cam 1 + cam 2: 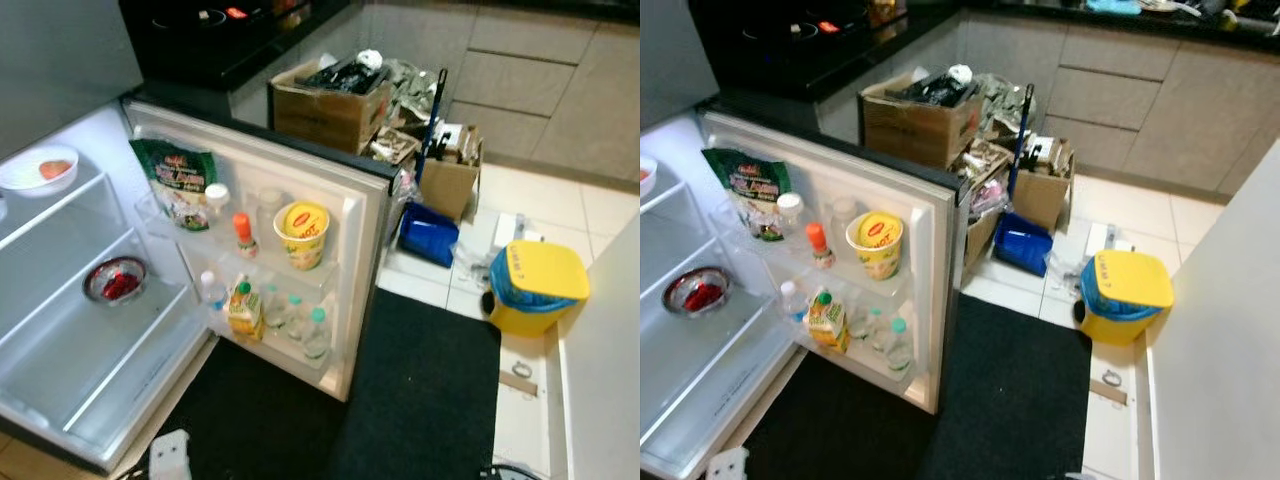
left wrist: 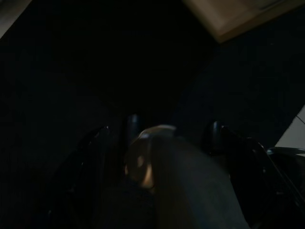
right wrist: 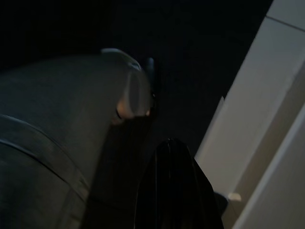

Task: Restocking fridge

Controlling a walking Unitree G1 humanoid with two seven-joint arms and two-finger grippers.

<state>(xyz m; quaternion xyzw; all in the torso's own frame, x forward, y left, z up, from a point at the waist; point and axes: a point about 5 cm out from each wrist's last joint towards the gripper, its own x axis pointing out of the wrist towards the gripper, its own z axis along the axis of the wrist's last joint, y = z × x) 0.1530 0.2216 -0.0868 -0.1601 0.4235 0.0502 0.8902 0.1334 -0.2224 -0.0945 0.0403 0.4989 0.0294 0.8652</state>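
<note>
The fridge (image 1: 60, 400) stands open on the robot's left, its white door (image 1: 355, 290) swung wide over a black floor mat (image 1: 420, 400). On the upper door shelf sit a green printed bag (image 1: 178, 183), a white-capped jar (image 1: 216, 200), an orange-capped sauce bottle (image 1: 244, 235) and a round yellow tub (image 1: 302, 233) with a red oval logo; none of the writing can be read. The lower door shelf holds a yellow-green juice carton (image 1: 243, 310) and several clear bottles (image 1: 303, 325) with green caps. Inside, a white bowl (image 1: 38, 168) rests on the top glass shelf and a metal bowl of red food (image 1: 114, 280) on the next; the bottom shelf is bare.

Beyond the door's edge, cardboard boxes (image 1: 330, 105) of clutter, a blue dustpan (image 1: 428, 234) and a yellow bin (image 1: 532, 287) with a blue liner crowd the pale tiles. The mat ahead is open.

The wrist views are very dark. The left pincer (image 2: 164, 138) has its black fingers spread, with a rounded pale object between them; whether it is held cannot be told. The state of the right pincer (image 3: 176, 191) cannot be told.
</note>
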